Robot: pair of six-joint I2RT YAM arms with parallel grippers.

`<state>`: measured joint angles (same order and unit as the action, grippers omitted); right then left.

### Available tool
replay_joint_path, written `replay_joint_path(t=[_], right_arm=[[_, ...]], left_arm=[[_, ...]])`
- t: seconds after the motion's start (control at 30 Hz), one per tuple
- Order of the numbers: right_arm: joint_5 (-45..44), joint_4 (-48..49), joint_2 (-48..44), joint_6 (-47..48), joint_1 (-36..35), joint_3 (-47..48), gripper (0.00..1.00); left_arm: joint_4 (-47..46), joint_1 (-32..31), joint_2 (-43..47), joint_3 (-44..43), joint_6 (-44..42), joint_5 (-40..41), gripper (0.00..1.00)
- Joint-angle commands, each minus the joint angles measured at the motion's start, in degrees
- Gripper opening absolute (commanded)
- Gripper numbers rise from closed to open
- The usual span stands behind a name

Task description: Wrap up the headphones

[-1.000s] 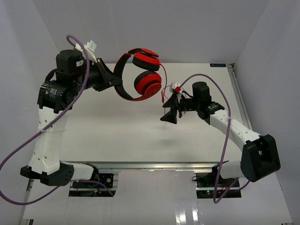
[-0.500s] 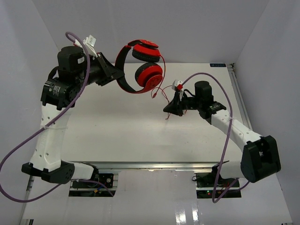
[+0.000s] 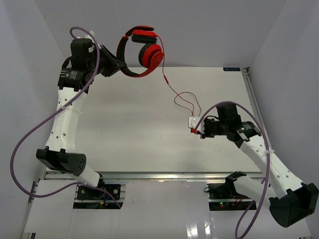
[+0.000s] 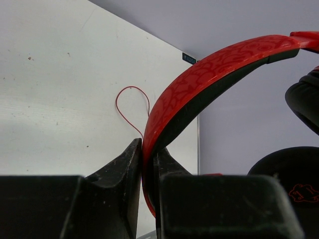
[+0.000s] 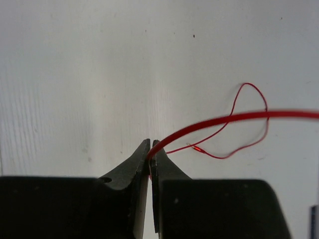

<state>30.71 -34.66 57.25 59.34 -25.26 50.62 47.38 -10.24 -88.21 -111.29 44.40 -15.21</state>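
Both grippers have a hold, yet none of the wrapping shows as done. The left gripper (image 4: 148,149) is closed tight on the band of the headphones (image 3: 149,54), holding them in the air above the far left corner of the table (image 3: 109,134), with the earcups hanging to the right of the fingers. The right gripper (image 5: 150,149) is pinched fully together on the thin red cord (image 3: 165,74) over the middle right of the table. That is well short of its free end, by my reading, since the tail runs from the jaws round a loop before it reaches what looks like the plug tip (image 5: 197,148). Between the two holds the cord drops from an earcup and runs nearly straight, with the one loose loop in the free tail beyond the right grip. No turn of cord lies around band or cups, so I judge the task early — grasps made, every winding left to do.
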Motion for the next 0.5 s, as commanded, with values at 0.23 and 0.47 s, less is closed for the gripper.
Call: replay_joint_path(t=[0.23,0.47], right_arm=[[-23.1,-12.8,-3.1,32.9,-13.0,22.2,0.08],[-33.7,-5.2,-1.9,36.6,-24.4,25.0,0.08]], left_arm=[[-5.5,-1.9,0.0,10.1,-7.9,5.5,0.0],[-7.6,-7.6,-0.7,18.3,-15.4,4.9,0.0]])
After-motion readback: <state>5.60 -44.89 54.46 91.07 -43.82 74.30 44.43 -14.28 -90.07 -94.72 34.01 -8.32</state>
